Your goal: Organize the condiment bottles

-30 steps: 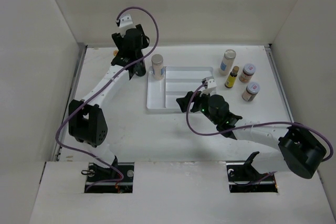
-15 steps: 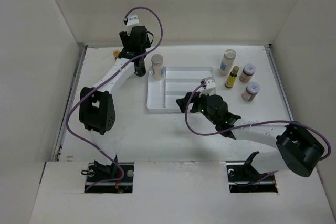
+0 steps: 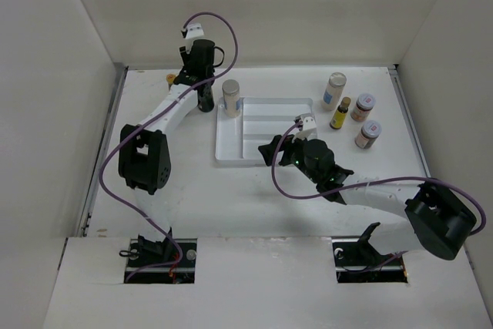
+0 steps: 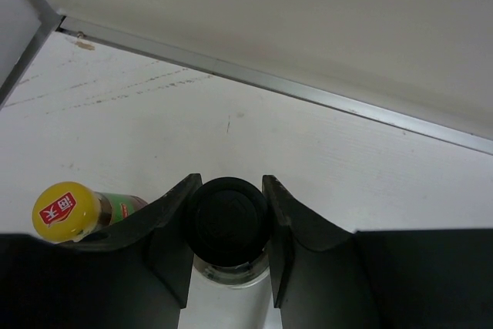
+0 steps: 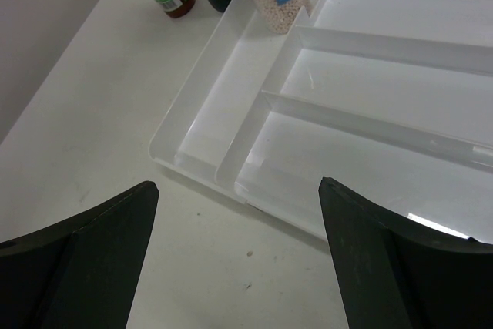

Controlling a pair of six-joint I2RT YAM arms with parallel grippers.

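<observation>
Inspector: Left arm had swung farther toward the back wall over the last second. The right arm and the loose bottles had held position. State of the left claw [image 4: 229, 180]?

Operator: Grasping the black-capped bottle [image 4: 228, 225]. Both fingers [image 4: 173, 229] sat against the cap, and no gap showed on either side. The bottle stood upright on the table [image 4: 308, 144], directly beneath the claw.

Inspector: Neighbours?

Operator: The red sauce bottle [image 4: 65, 211] stood just beside the claw's left finger. Contact could not be determined. In the overhead view, a speckled jar [image 3: 231, 98] stood to the claw's right, at the corner of the white divided tray [image 3: 269, 109].

Inspector: And the right claw [image 5: 237, 184]?

Operator: Released, fingers spread wide. It hovered over the tray's corner and held nothing.

Inspector: Recommendation for the step in hand?

Operator: In my judgement the hold was on the cap alone, so the bottle could swing or slip. Lift it straight up until it clears the red sauce bottle's yellow cap, and only then travel sideways. Move slowly and keep the bottle vertical. Pass over the speckled jar rather than alongside it. Set the bottle fully down before opening the fingers.
</observation>
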